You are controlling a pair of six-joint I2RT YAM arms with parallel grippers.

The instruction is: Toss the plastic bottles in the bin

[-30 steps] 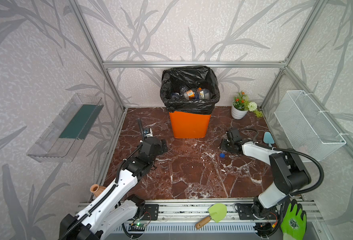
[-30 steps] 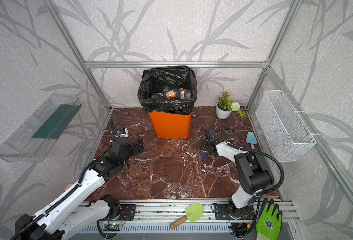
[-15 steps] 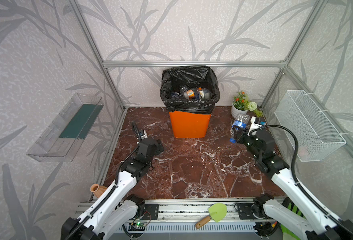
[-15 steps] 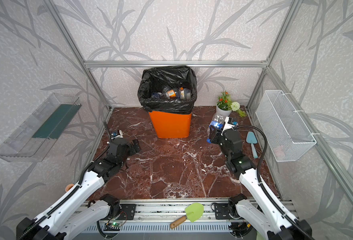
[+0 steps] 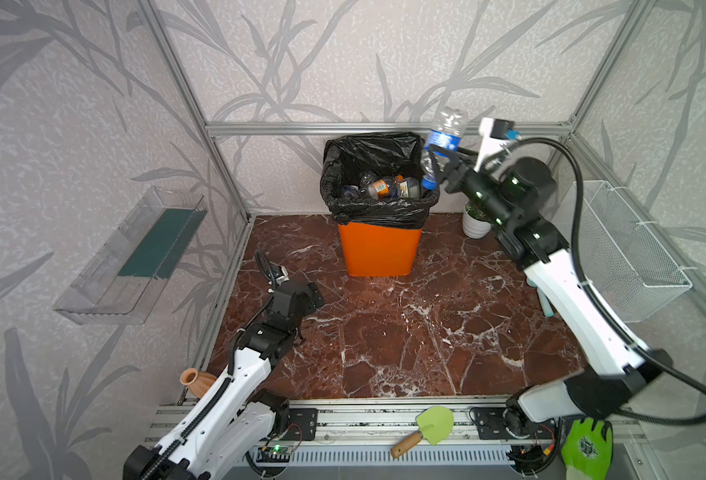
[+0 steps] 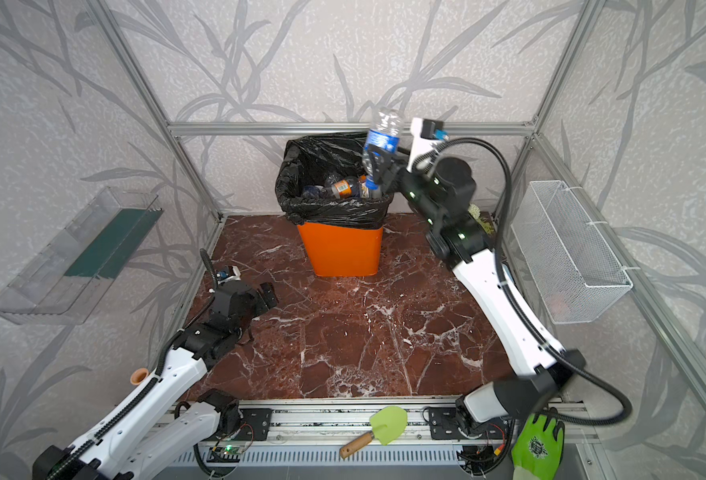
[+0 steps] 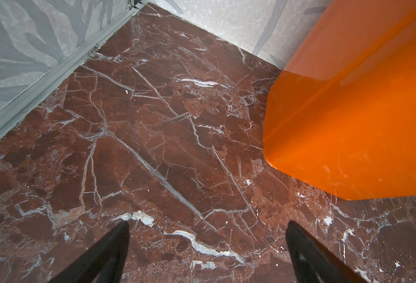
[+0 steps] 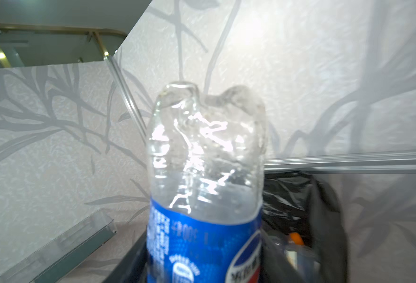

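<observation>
A clear plastic bottle [image 5: 446, 139] [image 6: 383, 135] [image 8: 203, 156] with a blue label hangs cap down above the right rim of the bin. My right gripper [image 5: 438, 164] [image 6: 378, 166] [image 8: 204, 257] is partly open around its labelled part, and its dark fingers [image 8: 138, 259] flank the label in the blurred right wrist view. The orange bin [image 5: 378, 249] [image 6: 343, 249] [image 7: 349, 122], lined with a black bag, stands at the back with several bottles [image 5: 384, 187] [image 6: 341, 187] inside. My left gripper [image 5: 306, 293] [image 6: 263, 296] [image 7: 208, 225] stands open and empty low over the marble floor, left of the bin.
A white flower pot [image 5: 476, 226] stands right of the bin behind my right arm. A wire basket [image 5: 621, 249] hangs on the right wall and a clear tray [image 5: 135, 253] on the left wall. A terracotta vase [image 5: 195, 380], a green trowel [image 5: 430, 428] and a green glove [image 5: 586, 453] lie by the front rail.
My right arm has risen from the floor near the flower pot and carried the bottle up over the bin's right rim. My left gripper stays open and has hardly moved.
</observation>
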